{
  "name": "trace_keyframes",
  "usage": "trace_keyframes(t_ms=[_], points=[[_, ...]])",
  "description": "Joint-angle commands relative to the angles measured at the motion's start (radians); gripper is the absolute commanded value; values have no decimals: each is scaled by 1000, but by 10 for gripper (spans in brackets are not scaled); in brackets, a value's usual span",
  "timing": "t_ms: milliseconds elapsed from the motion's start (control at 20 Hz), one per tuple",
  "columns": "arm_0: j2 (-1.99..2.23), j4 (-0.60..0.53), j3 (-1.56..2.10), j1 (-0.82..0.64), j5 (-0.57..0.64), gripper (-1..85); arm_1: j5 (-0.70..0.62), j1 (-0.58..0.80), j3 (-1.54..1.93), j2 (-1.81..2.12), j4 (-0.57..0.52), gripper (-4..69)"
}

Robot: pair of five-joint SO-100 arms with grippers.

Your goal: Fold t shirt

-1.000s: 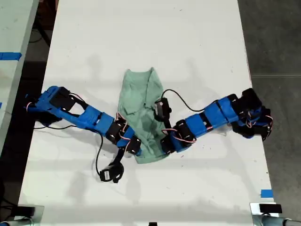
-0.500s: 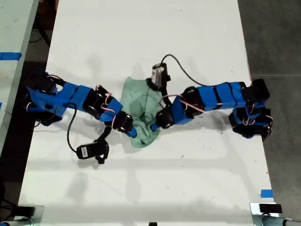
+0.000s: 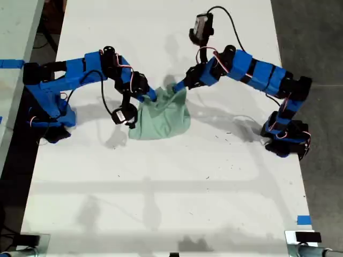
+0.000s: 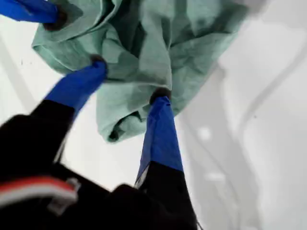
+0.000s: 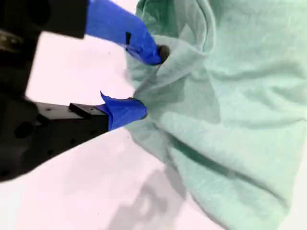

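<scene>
The wrinkled pale mint-green fabric t shirt point(image 3: 161, 115) hangs bunched over the white table point(image 3: 214, 187), long axis table-to-grippers. My first gripper point(image 4: 127, 79) and my second gripper point(image 5: 148, 81) each pinch its upper edge.

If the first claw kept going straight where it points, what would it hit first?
The t shirt. My first claw has the fabric bunched between its fingertips, so it would likely push straight into cloth.
</scene>
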Motion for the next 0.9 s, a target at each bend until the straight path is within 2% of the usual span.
trace_keyframes(t_ms=[0, 200, 400, 550, 600, 650, 700, 850], points=[[-12, 28, 28, -107, 32, 203, -54, 60, -6, -15, -18, 536], [74, 137, 37, -219, 66, 193, -57, 67, -20, 48, 57, 530], [356, 153, 140, -224, 48, 165, -28, 28, 23, 232, 186, 480], [603, 147, 238, -38, -94, 114, 84, -81, 247, 537, 236, 354], [693, 133, 288, 31, -160, 79, 141, -127, 362, 675, 229, 265], [793, 107, 360, 91, -229, 34, 210, -179, 508, 818, 195, 122], [902, 61, 468, 141, -305, -2, 291, -236, 660, 953, 149, 17], [1220, -213, 931, 245, -416, -2, 479, -405, 1094, 1308, 28, 16]])
